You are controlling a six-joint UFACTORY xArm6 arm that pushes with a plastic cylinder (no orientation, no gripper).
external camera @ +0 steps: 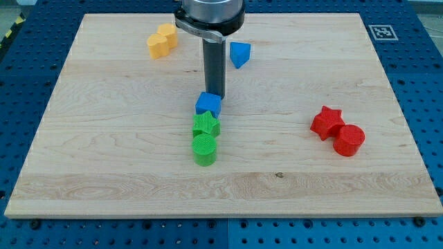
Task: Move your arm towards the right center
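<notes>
My tip stands near the board's middle, just above and touching or nearly touching a blue cube. Below the cube a green star and a green cylinder form a column toward the view's bottom. A blue triangular block lies to the upper right of the rod. A red star and a red cylinder sit together at the view's right center, far from my tip.
Two yellow blocks sit together at the upper left. The wooden board lies on a blue perforated table. A fiducial marker is beyond the board's top right corner.
</notes>
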